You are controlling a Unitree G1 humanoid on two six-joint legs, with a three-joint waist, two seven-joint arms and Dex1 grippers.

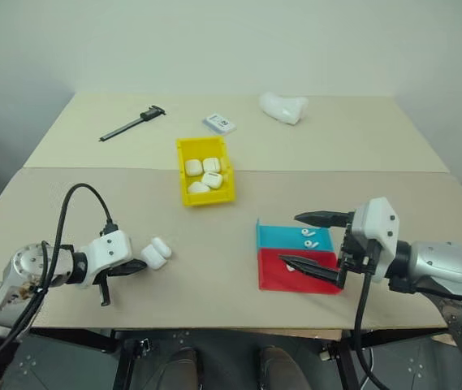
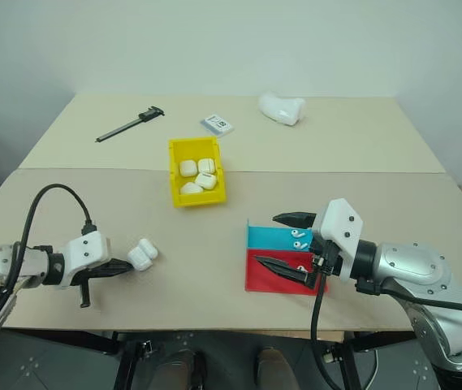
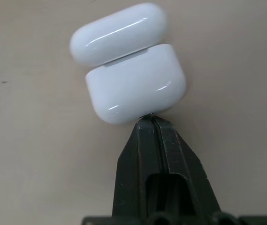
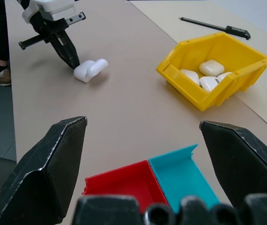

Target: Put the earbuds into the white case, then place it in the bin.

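Two pincers — left (image 3: 150, 123) pressed together, tip touching the white case (image 3: 132, 82); right (image 1: 316, 242) spread wide, empty.

— What sort of place is this looking like?

— A bare test lab or workshop. Two plain tan tables (image 1: 360, 146) are standing pushed together against an empty pale wall (image 1: 214, 41).

— Anything pointing to bench work?

— A black caliper (image 1: 131, 123) is lying near the far edge, and small plastic sorting bins, yellow (image 1: 183, 179), blue (image 1: 273, 236) and red (image 1: 273, 272), are sitting on the top.
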